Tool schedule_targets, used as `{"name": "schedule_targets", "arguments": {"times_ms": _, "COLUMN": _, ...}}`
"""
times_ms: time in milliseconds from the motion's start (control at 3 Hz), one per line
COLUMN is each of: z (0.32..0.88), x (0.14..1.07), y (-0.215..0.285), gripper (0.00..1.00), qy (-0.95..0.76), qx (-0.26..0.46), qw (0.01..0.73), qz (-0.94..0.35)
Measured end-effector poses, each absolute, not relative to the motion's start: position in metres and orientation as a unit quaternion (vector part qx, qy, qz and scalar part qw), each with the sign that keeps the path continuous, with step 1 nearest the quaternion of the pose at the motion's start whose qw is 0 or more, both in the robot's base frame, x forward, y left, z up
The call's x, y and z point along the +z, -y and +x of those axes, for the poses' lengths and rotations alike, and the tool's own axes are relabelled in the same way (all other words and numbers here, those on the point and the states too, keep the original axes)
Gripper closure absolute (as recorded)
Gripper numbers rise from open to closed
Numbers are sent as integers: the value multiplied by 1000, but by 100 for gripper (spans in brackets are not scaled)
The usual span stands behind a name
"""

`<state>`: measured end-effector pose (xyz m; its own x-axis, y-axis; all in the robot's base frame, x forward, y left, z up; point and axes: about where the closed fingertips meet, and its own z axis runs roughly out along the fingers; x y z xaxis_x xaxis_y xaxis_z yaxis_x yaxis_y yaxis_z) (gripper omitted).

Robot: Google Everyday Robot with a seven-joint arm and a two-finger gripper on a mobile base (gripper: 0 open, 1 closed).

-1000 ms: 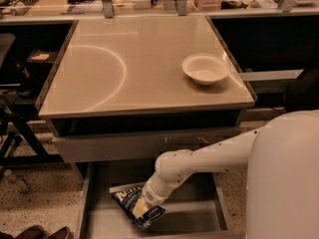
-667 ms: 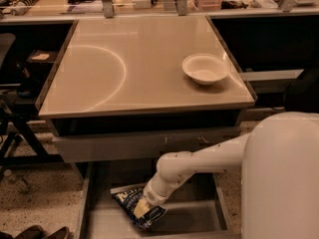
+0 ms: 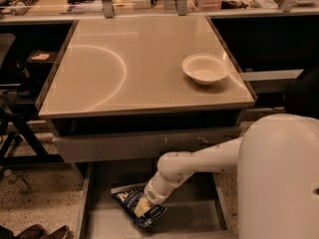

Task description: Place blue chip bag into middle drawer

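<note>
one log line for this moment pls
gripper: low in middle drawer, at blue chip bag | bag: lying on drawer floor | white bowl: on tabletop

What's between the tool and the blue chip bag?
Nothing that the camera view shows: the tool is down against the blue chip bag, which lies in the middle drawer.

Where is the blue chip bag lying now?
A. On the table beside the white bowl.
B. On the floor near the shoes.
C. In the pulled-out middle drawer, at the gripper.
C: the blue chip bag lies on the floor of the open middle drawer, with the gripper down at it, below the table.
</note>
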<state>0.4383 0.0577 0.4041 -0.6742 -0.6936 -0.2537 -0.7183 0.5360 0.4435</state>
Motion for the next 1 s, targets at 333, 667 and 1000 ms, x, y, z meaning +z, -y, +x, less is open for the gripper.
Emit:
{"name": "schedule_targets", "arguments": {"times_ms": 333, "z": 438, "x": 404, "y": -58, "gripper": 61, "qy": -876, "qx": 264, "qw": 23, "qz": -403}}
{"name": "schedule_targets", "arguments": {"times_ms": 667, "z": 438, "x": 404, "y": -58, "gripper": 38, "qy": -876, "qx": 264, "qw": 23, "qz": -403}}
{"name": "schedule_targets", "arguments": {"times_ms": 1000, "z": 438, "x": 404, "y": -58, "gripper": 14, "qy": -876, "qx": 264, "qw": 23, "qz": -403}}
